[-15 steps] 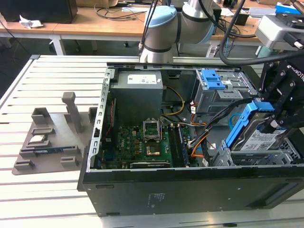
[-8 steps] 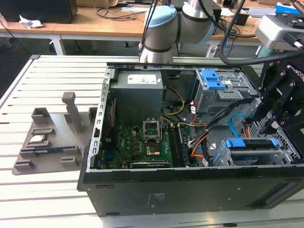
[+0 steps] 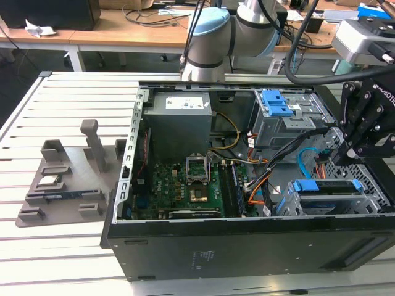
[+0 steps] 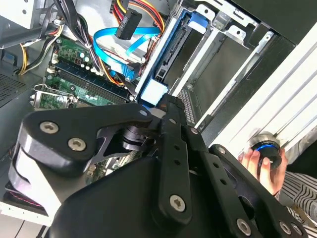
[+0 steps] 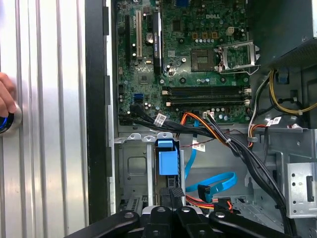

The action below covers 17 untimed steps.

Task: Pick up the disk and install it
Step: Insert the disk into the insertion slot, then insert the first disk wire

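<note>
On the exterior view's left, a grey parts tray (image 3: 62, 191) is lying on the slatted table (image 3: 74, 98), well apart from the work. In the middle, the open computer case (image 3: 247, 246) is showing its green motherboard (image 3: 185, 188). Toward the exterior view's right, the gripper (image 3: 349, 154) is hanging over the lower drive cage (image 3: 370, 197). The disk (image 3: 324, 187) is sitting on edge in that cage, its blue bracket (image 5: 167, 159) showing in the first wrist view just ahead of the jaws. Whether the jaws are gripping the disk or standing apart from it, I cannot tell; their tips are hidden. Judging from this, the seating is under way: the push should be going straight along the cage rails, keeping the blue data cable (image 5: 213, 181) clear. A person's hand (image 4: 262, 166) is resting on a button (image 4: 265, 148) beside the case.
</note>
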Available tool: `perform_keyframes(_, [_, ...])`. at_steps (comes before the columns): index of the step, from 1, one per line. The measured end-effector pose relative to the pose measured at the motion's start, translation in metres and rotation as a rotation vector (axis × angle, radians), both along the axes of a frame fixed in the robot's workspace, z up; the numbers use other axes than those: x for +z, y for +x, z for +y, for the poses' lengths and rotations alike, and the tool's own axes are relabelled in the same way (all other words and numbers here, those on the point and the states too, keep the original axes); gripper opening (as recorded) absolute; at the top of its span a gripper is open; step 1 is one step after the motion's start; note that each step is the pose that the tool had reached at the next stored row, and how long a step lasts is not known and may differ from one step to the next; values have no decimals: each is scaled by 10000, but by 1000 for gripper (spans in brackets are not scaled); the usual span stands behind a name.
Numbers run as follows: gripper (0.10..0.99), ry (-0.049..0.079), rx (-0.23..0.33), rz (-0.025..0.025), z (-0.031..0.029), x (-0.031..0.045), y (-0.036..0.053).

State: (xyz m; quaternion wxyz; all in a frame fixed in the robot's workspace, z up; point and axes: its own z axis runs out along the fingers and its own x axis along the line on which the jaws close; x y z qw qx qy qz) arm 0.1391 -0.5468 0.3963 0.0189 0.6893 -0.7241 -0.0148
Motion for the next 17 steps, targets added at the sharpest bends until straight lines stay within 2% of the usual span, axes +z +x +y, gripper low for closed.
perform_keyframes(7, [106, 2, 0, 0, 0, -2, 4])
perform_keyframes(17, [106, -9, -1, 0, 23, -1, 206])
